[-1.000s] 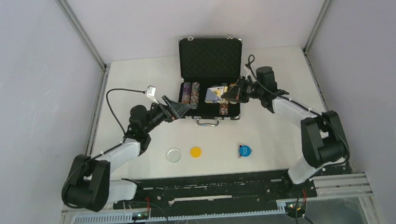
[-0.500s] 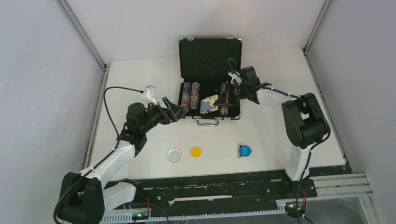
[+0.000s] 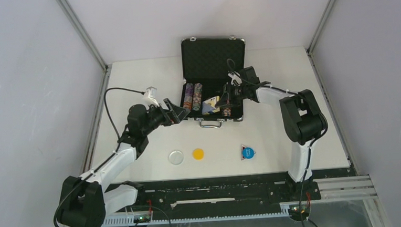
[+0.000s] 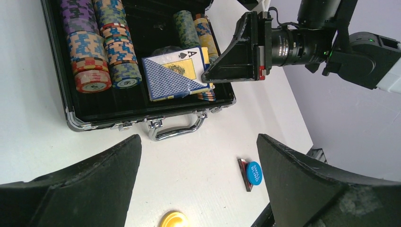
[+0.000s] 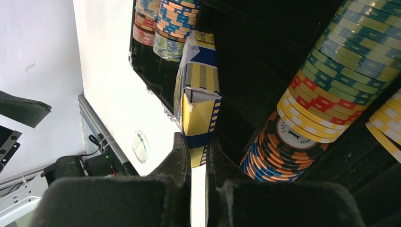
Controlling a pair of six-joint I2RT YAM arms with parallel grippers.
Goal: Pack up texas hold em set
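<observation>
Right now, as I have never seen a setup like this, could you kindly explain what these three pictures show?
Two robot arms are bolted at the near edge of a white table. One picture looks down from above and behind them; the other two come from a camera on each wrist, so each shows its own pincer. An open black briefcase sits on the table with rolls of poker chips lying in it. The right pincer is shut on a card deck, holding it inside the case between the rolls. The left pincer hangs open and empty beside the case. Nearer the arms lie a clear token, a yellow token and a blue token.
</observation>
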